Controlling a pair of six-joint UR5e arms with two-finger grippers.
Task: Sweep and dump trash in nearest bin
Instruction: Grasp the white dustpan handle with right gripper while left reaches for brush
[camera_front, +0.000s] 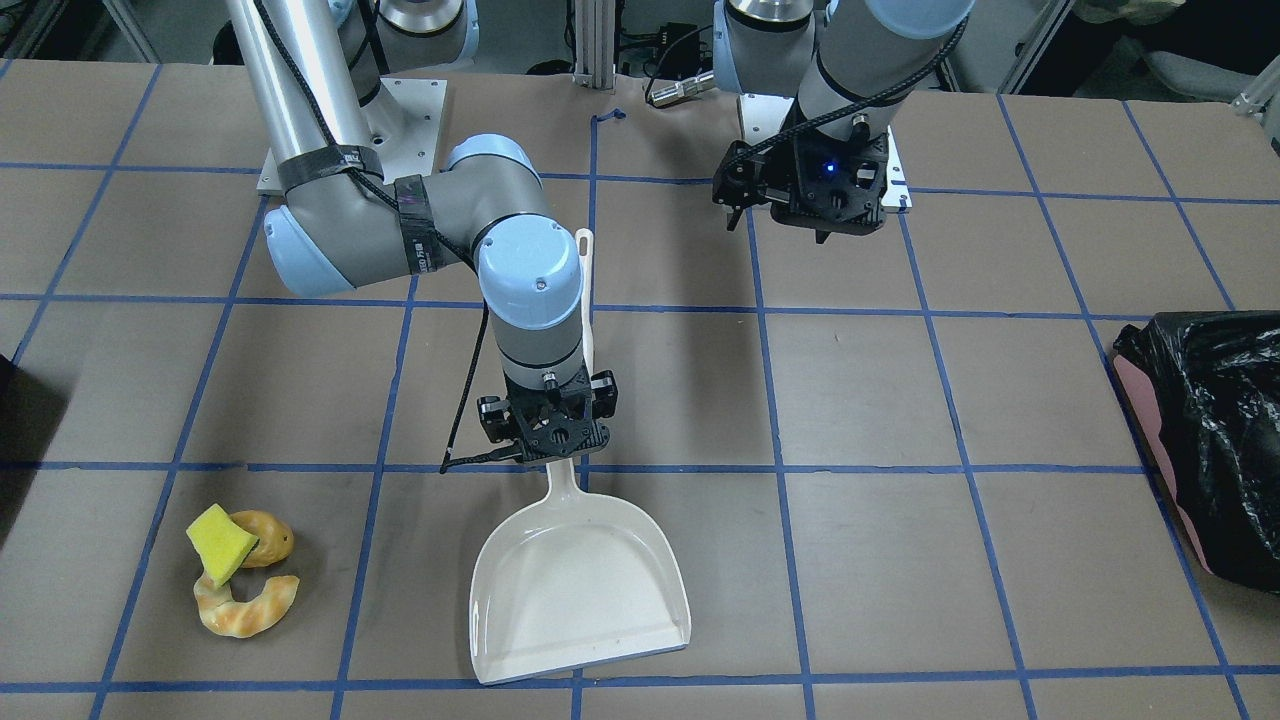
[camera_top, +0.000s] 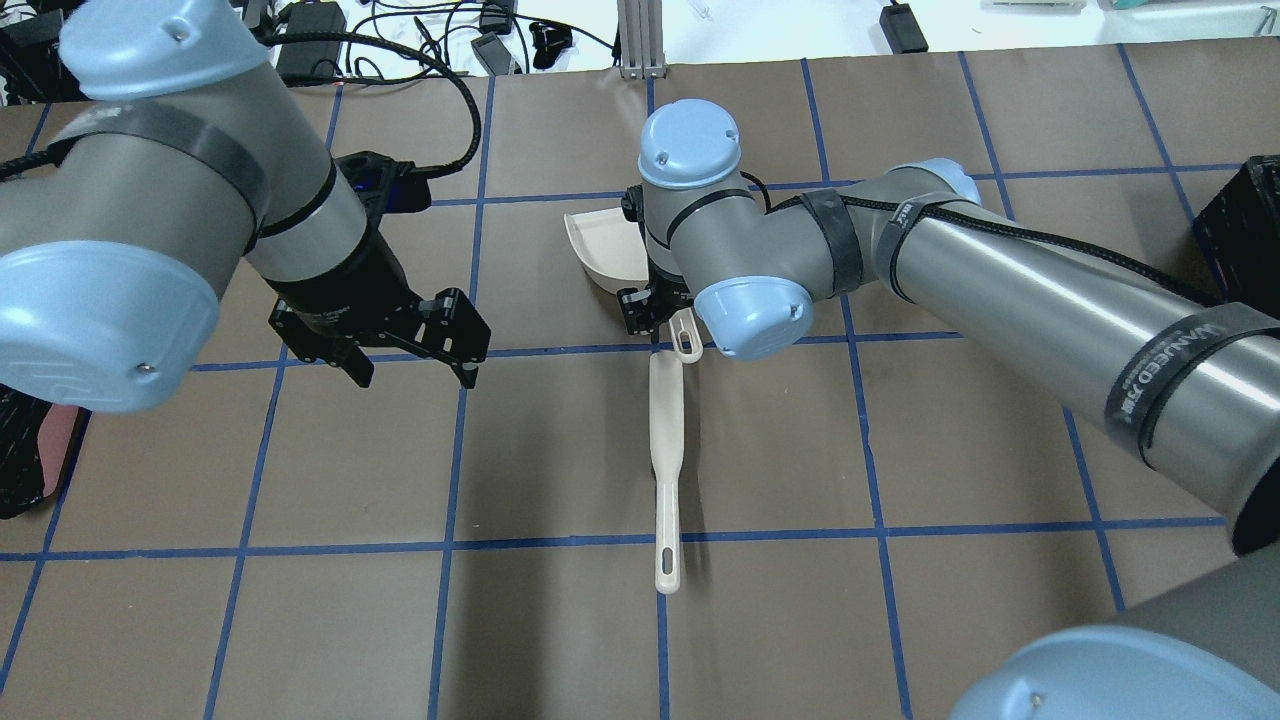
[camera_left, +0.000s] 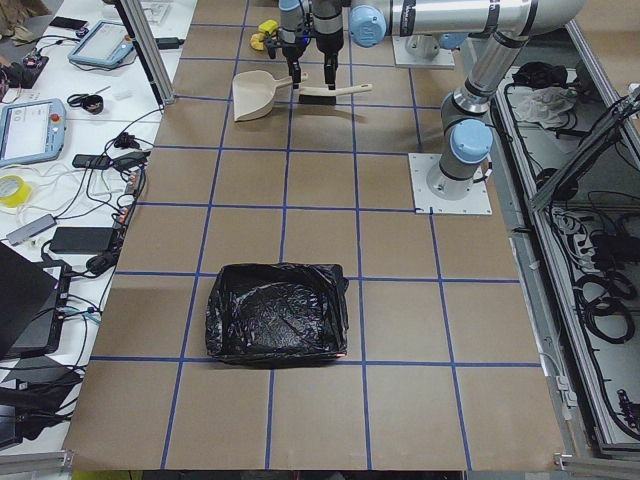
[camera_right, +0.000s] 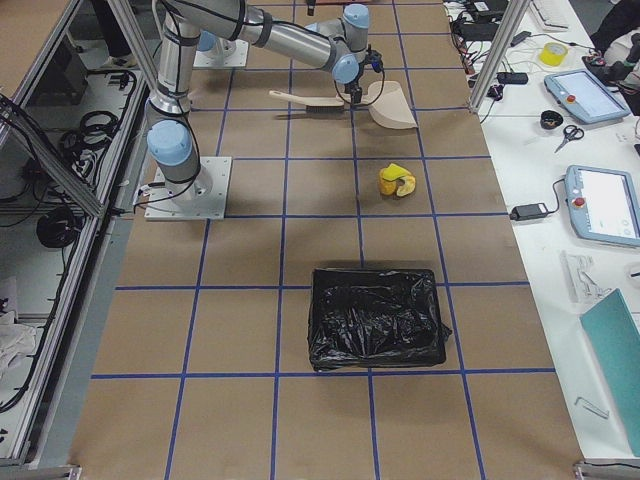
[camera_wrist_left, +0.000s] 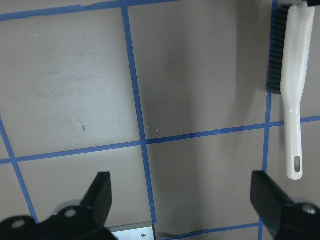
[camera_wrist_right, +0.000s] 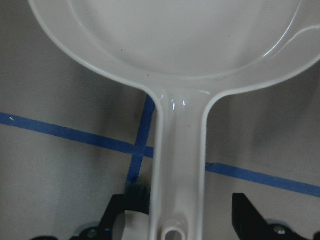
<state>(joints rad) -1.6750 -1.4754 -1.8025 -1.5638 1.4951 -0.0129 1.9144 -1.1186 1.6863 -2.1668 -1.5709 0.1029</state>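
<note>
The trash lies in one heap: a yellow sponge wedge (camera_front: 222, 542) leans on a golden-brown bun (camera_front: 268, 537), with a curved croissant (camera_front: 245, 605) in front. A white dustpan (camera_front: 580, 580) lies flat beside it. My right gripper (camera_front: 555, 440) is open, its fingers (camera_wrist_right: 122, 215) on either side of the dustpan handle (camera_wrist_right: 180, 165), not touching it. A white brush (camera_top: 665, 450) lies behind the pan. My left gripper (camera_top: 415, 378) is open and empty above bare table; the brush (camera_wrist_left: 292, 90) shows at its view's right edge.
A black-lined bin (camera_front: 1215, 440) stands at the table end on my left side, and it also shows in the exterior left view (camera_left: 278, 312). Another black bin (camera_right: 375, 317) stands at my right end, nearer the trash (camera_right: 397, 180). Blue tape lines grid the brown table.
</note>
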